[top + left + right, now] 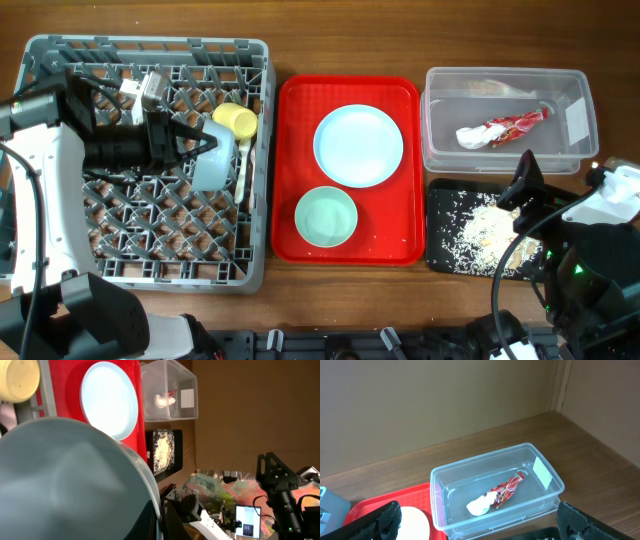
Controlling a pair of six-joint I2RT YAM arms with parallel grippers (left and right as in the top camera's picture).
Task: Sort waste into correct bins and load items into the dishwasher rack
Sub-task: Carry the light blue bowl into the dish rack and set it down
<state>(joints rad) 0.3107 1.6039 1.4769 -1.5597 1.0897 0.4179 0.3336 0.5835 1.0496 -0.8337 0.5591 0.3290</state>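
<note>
Waste [505,128] binned, yellow cup [237,120] in the rack [150,262], left gripper [197,141] grasping the pale bowl [215,166], right gripper [525,190] released; plate [358,146] and green bowl [326,216] remain.

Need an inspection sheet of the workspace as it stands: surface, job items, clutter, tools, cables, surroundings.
Surface: wooden table.
Job's things: yellow cup and pale blue-white bowl in dishwasher rack; pale blue plate and mint-green bowl on red tray; wrapper and napkin in clear tub; crumbs in black tray.
Clutter: nothing seen.
Tools: left tool shut on the pale blue-white bowl; right tool open over the black tray's edge.
Cables: black cable by left arm, another by right.
Surroundings: plain wall; small lit screen.
</note>
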